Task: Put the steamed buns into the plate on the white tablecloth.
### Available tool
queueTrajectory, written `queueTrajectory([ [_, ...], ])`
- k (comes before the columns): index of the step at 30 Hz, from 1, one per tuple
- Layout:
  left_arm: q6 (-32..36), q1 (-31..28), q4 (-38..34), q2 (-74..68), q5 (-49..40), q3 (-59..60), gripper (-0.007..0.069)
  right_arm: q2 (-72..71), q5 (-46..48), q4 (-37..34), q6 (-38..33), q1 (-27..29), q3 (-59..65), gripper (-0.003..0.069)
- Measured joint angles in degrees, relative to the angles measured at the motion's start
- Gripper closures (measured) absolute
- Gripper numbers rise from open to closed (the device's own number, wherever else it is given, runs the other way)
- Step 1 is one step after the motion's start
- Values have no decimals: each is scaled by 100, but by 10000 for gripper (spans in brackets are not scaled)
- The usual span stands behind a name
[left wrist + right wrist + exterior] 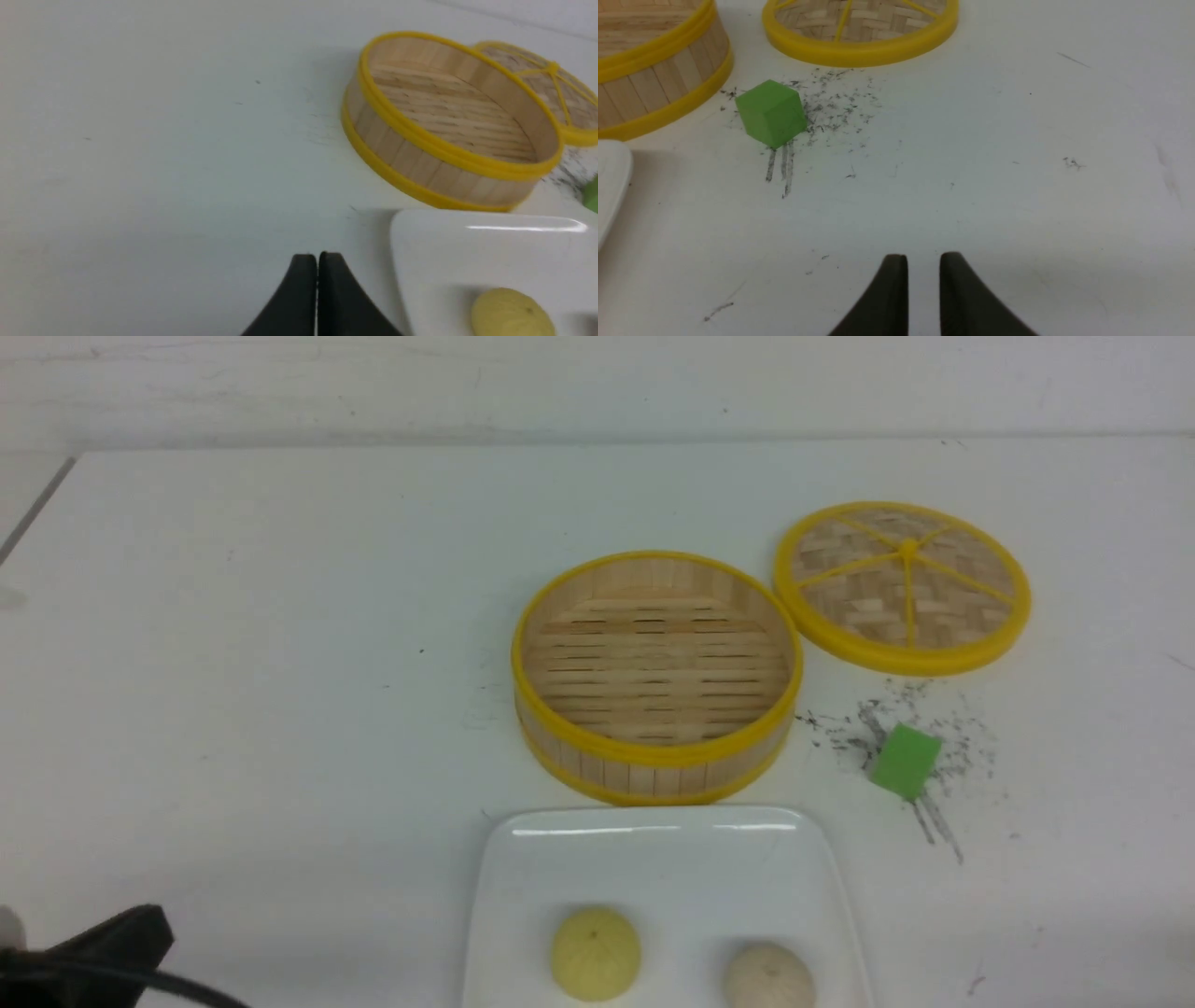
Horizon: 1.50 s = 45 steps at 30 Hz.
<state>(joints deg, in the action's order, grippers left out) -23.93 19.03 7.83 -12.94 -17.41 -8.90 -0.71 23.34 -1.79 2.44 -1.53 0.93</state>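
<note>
1. Location: both steamed buns, the yellow bun (596, 954) and the beige bun (769, 976), sit inside the plate (653, 845) on the white tablecloth (261, 644). The steamer (656, 677) is empty.
2. Handling, judged: buns look soft, light and easily dented; grip gently across the dome's sides.
3. Grippers: left gripper (317, 261) pressed together, empty; right gripper (923, 263) slightly apart, holding nothing.
4. Obscured: the beige bun and the plate's near edge are cut off in the front view.

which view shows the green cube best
The right wrist view: the green cube sits whole and close, three faces visible, on the dark scribble marks. The front view shows it smaller, right of the steamer basket. The left wrist view catches only a green sliver at the frame's edge.
</note>
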Motion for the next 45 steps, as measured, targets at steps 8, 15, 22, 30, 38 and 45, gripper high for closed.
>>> queueTrajectory([
  [8, 365, -1438, -201, 1322, -147, 1022, 589, 0, 0, 0, 0, 0, 0, 525],
  [15, 412, -1651, -127, 1359, -424, 1031, 585, 0, 0, 5, 0, 0, 0, 519],
  [22, 918, -1651, -108, 1359, -442, 1024, 577, 0, 0, 5, 0, 0, 0, 510],
  [30, 993, -1651, -107, 1359, -459, 1024, 571, 0, 0, 6, 0, 0, 0, 505],
  [38, 662, -1651, -112, 1359, -460, 1024, 566, 0, 0, 6, 0, 0, 0, 491],
  [45, 645, -1651, -112, 1359, -465, 1024, 555, 0, 0, 6, 0, 0, 0, 480],
])
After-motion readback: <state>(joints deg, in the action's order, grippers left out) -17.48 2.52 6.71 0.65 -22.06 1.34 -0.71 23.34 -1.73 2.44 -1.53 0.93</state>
